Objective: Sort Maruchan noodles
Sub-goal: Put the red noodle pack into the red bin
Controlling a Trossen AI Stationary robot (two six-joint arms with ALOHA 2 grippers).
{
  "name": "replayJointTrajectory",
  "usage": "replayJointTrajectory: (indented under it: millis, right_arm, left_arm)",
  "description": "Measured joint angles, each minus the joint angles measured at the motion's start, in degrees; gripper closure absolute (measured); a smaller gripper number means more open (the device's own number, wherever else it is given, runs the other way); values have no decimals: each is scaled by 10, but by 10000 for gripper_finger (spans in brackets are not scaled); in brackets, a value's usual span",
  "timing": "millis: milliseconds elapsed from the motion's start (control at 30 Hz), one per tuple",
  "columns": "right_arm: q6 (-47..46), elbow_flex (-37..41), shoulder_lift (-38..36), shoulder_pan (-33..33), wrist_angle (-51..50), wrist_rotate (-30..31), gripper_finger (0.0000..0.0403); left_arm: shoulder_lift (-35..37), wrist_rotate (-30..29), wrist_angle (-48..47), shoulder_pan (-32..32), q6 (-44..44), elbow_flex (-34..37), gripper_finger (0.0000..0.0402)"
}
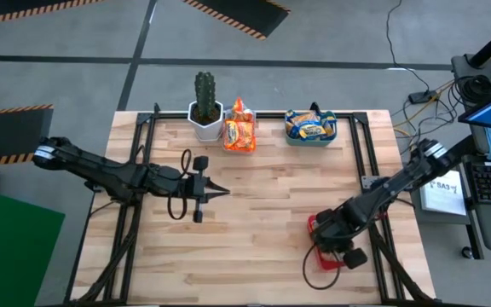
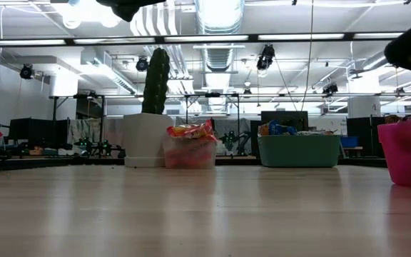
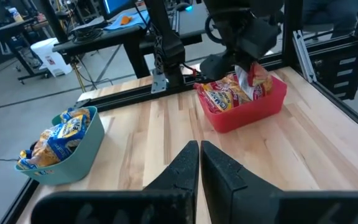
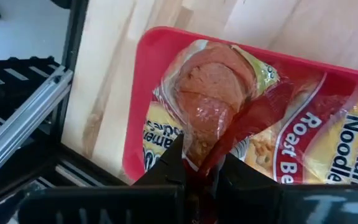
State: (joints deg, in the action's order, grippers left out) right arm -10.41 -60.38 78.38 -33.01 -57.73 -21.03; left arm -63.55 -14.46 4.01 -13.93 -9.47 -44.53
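My right gripper [image 4: 197,163] is shut on a red Maruchan noodle packet [image 4: 211,106] above the red bin [image 4: 160,38] at the table's near right, which holds more red packets [image 4: 328,146]. In the left wrist view the packet [image 3: 254,78] dangles from the gripper over that bin [image 3: 272,106]. My left gripper [image 1: 222,194] is shut on nothing and hovers over the table's middle left. Blue-and-yellow packets [image 1: 307,125] fill a teal bin [image 1: 334,130] at the far edge, with orange packets [image 1: 239,132] beside it. My right gripper pinches one crumpled end of the red packet [image 4: 201,149] between its two fingers. The fingers come from above, slanting down. The packet hangs below them over the red bin, and its lower end reaches the packets lying there; whether it rests on them I cannot tell.
A cactus in a white pot [image 1: 205,109] stands at the far edge, left of the orange packets. Black frame rails [image 1: 367,153] run along the table's sides. Bare wood [image 1: 262,222] lies between the two arms.
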Motion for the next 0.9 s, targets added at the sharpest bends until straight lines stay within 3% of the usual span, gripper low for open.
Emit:
replayJointTrajectory:
  millis: [233, 633, 767, 900]
  right_arm:
    - [-91, -2, 23, 0, -3, 62, 359]
    - [-185, -2, -24, 0, -16, 77, 272]
    - [-233, -9, -51, 0, -40, 76, 265]
    - [-247, -12, -82, -3, -35, 77, 284]
  left_arm:
    - [0, 0, 0, 0, 0, 0, 402]
    - [0, 0, -1, 0, -1, 0, 402]
    - [8, 0, -12, 0, -4, 0, 402]
    - [20, 0, -20, 0, -6, 0, 402]
